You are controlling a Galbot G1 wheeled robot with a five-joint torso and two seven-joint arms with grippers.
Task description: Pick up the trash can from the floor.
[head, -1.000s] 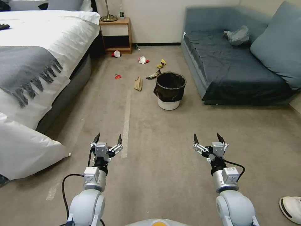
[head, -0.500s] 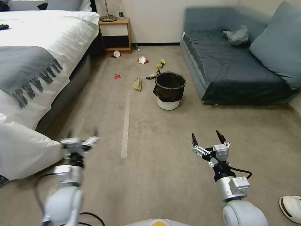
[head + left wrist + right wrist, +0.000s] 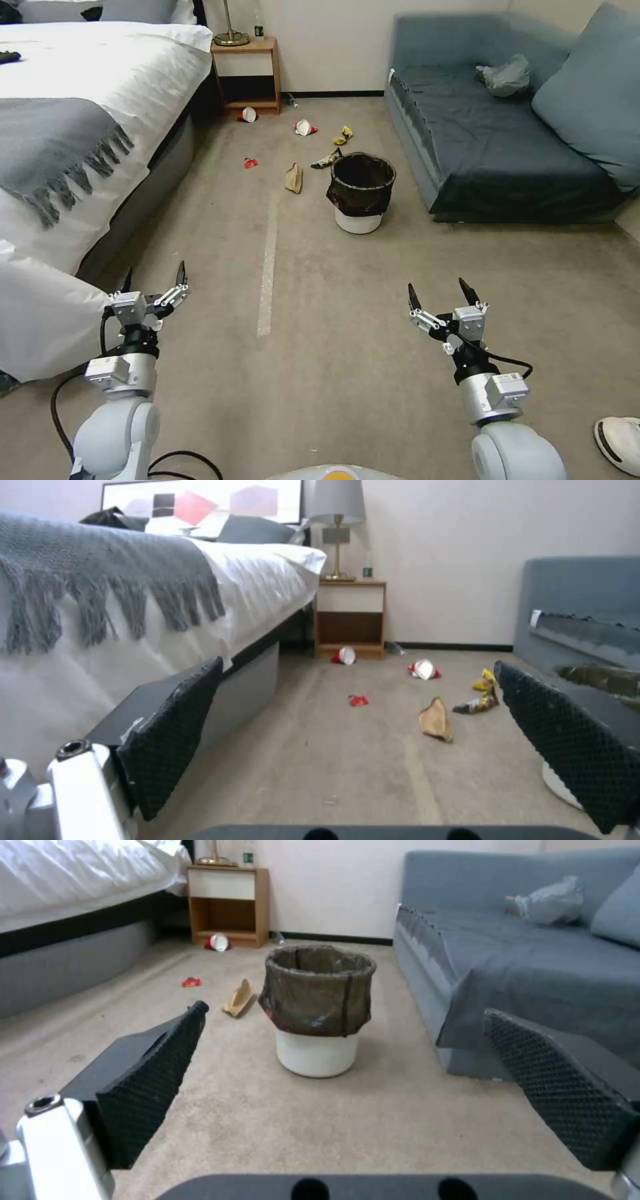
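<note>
Trash can [image 3: 361, 193] upright on floor [image 3: 347, 347], well ahead of both arms, just beside sofa front corner; white body, black bag liner folded over rim. Not touched by either end effector.

Left to right in head view:
- bed [image 3: 80, 133] with white duvet and grey fringed throw [image 3: 53, 150] along left side.
- left end effector [image 3: 153, 283] high over carpet near bed's foot corner, fingers spread wide, nothing held.
- pale tape strip [image 3: 268, 267] running down carpet between the arms.
- wooden nightstand [image 3: 247, 73] at far wall; litter on carpet in front: two red-and-white cups [image 3: 248, 115], small red scrap [image 3: 250, 163], tan paper bag [image 3: 293, 178], snack wrappers [image 3: 328, 159] just behind trash can.
- right end effector [image 3: 437, 298] high over carpet, fingers spread wide, nothing held; roughly in line with trash can in right wrist view [image 3: 317, 1010].
- blue-grey sofa [image 3: 507, 133] on right, grey plastic bag [image 3: 507, 75] on its seat.
</note>
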